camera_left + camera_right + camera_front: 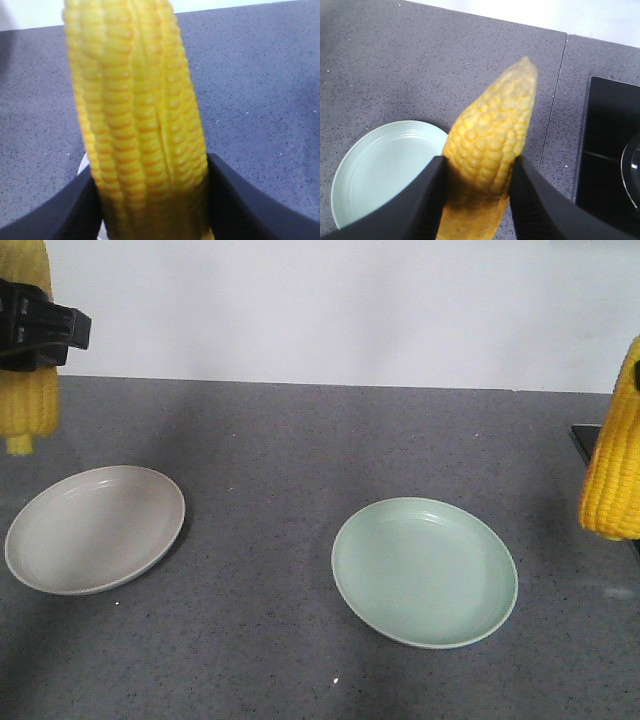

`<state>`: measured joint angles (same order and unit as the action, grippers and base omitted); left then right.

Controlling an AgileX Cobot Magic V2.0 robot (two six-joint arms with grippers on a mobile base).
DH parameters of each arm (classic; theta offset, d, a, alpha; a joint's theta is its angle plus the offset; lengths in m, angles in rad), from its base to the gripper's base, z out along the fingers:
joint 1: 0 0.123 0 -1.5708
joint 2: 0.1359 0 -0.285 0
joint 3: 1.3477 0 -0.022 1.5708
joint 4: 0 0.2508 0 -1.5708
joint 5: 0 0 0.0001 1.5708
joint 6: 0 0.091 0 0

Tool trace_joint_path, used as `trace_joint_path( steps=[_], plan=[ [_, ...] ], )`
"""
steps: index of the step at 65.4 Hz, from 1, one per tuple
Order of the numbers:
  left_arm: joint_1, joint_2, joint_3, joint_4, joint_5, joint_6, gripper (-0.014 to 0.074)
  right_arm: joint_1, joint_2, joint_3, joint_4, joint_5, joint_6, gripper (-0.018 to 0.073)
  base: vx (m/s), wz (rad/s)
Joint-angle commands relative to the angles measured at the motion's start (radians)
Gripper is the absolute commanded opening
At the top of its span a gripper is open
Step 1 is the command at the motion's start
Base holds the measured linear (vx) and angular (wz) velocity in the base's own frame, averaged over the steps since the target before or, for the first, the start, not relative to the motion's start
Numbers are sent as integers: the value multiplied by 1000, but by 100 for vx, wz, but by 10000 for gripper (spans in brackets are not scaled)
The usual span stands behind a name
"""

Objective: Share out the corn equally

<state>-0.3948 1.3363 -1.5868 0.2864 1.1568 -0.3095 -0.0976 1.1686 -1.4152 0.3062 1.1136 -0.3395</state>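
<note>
Above the grey worktop (300, 490), each gripper's jaws clamp one corn cob, left cob (28, 400) beside the beige plate (95, 528), right cob (612, 475) past the green plate (425, 572), so lowering each onto its nearer plate seems next.

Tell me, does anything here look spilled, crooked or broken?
Nothing stands out. Each claw, left and right, grips one corn cob in the air. The grey plate and green plate sit flat and empty.
</note>
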Motion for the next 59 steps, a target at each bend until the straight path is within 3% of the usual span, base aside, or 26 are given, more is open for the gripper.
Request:
trace_joint_path(
  steps=[1,59],
  plan=[
    [0,-28,-22,16,-60,-7,4,-7,-19,-22,19,-57,-2,193,1,-2],
    [0,-28,-22,16,-60,-7,4,-7,-19,-22,19,-57,-2,193,0,0]
  ],
)
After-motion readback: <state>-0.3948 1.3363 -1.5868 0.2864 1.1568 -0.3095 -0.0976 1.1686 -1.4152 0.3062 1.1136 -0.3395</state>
